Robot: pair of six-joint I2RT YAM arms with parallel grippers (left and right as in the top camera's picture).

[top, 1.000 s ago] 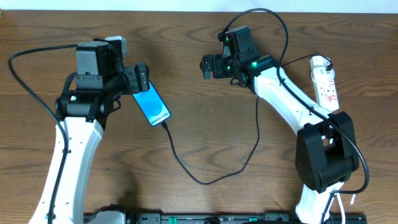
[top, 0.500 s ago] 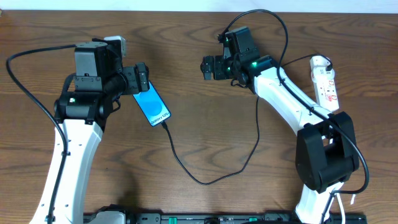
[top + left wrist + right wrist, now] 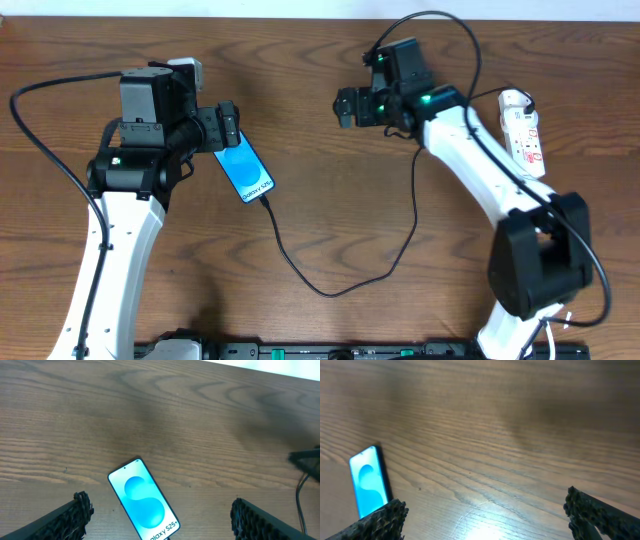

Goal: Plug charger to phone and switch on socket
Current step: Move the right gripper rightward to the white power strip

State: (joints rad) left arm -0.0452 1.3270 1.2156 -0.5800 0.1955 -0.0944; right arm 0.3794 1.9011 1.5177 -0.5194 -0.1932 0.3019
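The phone point(image 3: 246, 172) lay screen-up and lit, the charger point(image 3: 325, 293) cable's tip at its lower end, the cable looping off to its right. The left gripper point(image 3: 229, 124) stood at the phone's top end, jaws wide and empty; the right gripper point(image 3: 345, 105) hung well right of the phone, likewise wide and empty. The socket point(image 3: 526, 130) lay farther right again.

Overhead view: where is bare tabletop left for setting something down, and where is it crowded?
The table is bare between the left claw and right claw, and inside the charger loop right of the phone. Crowded: the right edge, where the right arm crosses beside the socket.
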